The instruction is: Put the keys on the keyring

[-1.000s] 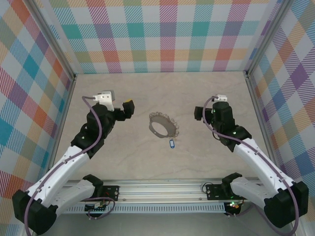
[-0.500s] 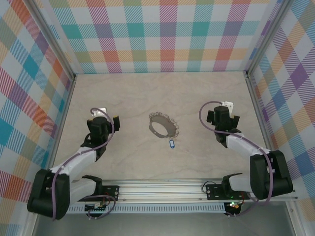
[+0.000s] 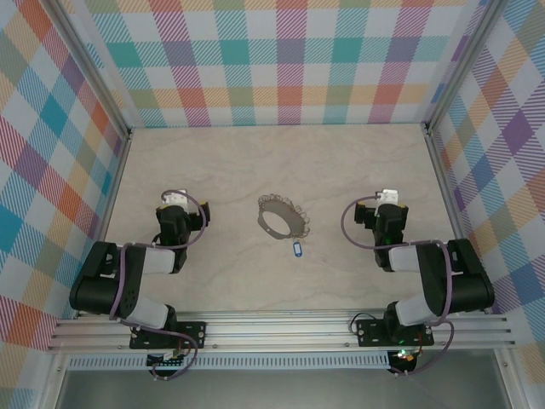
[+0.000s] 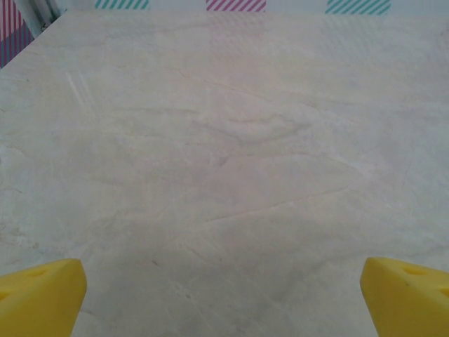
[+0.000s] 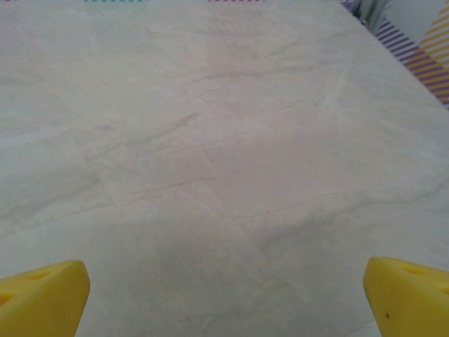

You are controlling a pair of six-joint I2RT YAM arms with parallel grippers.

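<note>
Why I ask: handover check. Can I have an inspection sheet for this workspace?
Surface: pale marbled tabletop, no spills seen.
Job's things: wire-fringed ring mid-table; blue-tagged key at its near edge, cannot tell if hooked on.
Clutter: nothing seen.
Tools: left tool and right tool open, holding nothing, either side of the ring.
Cables: purple cable looped at each wrist, off the parts.
Surroundings: plaid walls; metal rail at near edge.

readable text: none | keys (image 3: pixel 296 249): tag label too small to read
</note>
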